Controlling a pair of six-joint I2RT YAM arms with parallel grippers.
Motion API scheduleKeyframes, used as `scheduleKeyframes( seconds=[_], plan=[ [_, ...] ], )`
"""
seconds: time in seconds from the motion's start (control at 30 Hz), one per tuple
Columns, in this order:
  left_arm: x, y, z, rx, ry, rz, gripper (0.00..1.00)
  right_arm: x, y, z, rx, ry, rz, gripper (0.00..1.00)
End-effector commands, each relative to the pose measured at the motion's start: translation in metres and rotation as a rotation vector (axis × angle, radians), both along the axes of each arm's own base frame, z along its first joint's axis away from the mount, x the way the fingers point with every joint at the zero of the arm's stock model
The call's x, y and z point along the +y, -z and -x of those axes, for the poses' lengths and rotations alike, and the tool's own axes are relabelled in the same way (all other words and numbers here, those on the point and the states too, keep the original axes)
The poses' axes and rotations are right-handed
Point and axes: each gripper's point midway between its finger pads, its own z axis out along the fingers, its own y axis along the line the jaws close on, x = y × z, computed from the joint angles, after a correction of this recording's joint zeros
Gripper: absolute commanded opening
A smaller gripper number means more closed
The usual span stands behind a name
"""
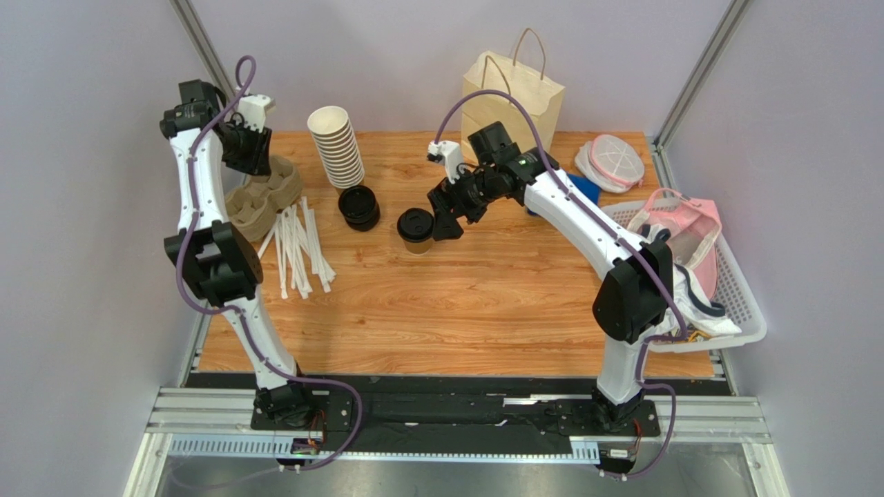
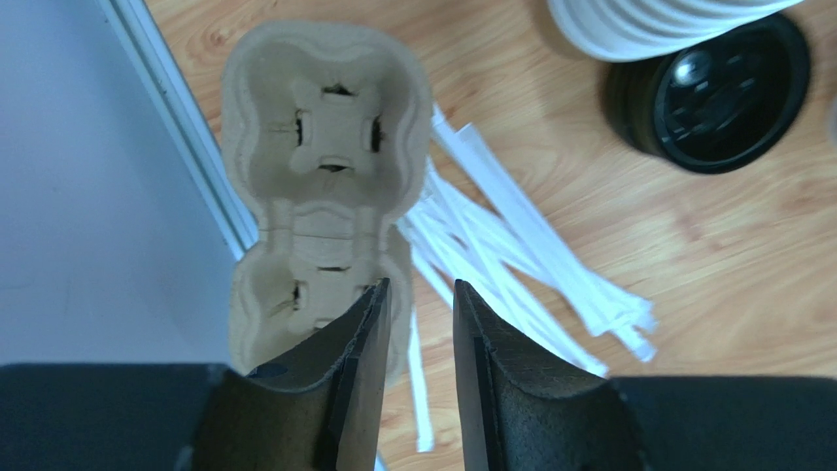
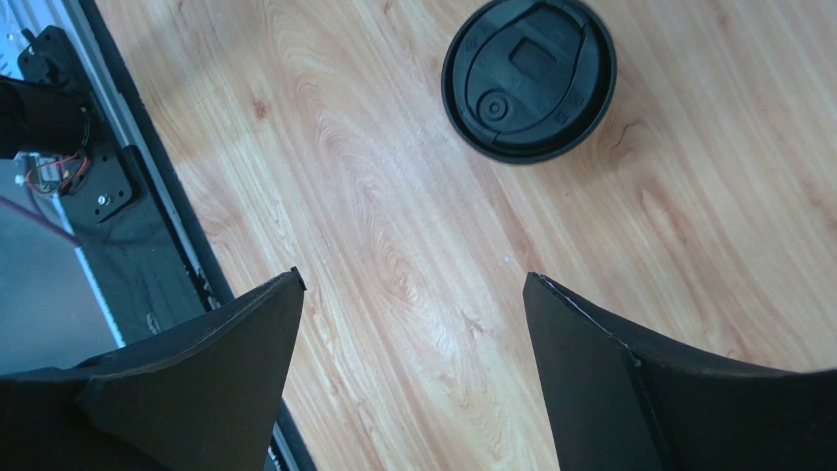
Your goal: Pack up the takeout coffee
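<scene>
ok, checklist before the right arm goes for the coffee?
1. Right claw open wide enough for the cup: ok.
2. Takeout coffee upright, black lid on: ok.
3. Coffee between the right claw's fingers: not ok. It sits ahead of them, untouched.
4. Stack of loose lids apart from the coffee: ok.
5. Left claw gripping the pulp cup carrier: not ok. Its fingers stand narrow, well above the carrier.
6. Paper bag standing at the back of the table: ok. Whether its mouth is open: cannot tell.
</scene>
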Motion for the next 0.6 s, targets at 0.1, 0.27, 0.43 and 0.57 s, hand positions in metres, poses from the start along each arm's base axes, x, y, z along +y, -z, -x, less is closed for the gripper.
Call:
scheduleKeyframes(
  seconds=[0.1,0.27,0.43,0.57],
  plan=[
    [0.022,0.018,-0.008,0.011,0.139,-0.156,0.32,-0.018,0.01,0.019,0.11,0.02,0.018,0.86],
    [0.018,0.041,-0.016,0.024,0.18,-0.126,0.33,-0.019,0.011,0.017,0.144,0.054,0.0,0.84],
    [0.01,0.061,-0.023,0.058,0.207,-0.108,0.33,-0.017,0.008,0.017,0.16,0.072,-0.02,0.84],
    [0.008,0.067,-0.031,0.047,0.205,-0.098,0.34,-0.015,0.005,0.016,0.159,0.079,-0.034,0.84]
  ],
)
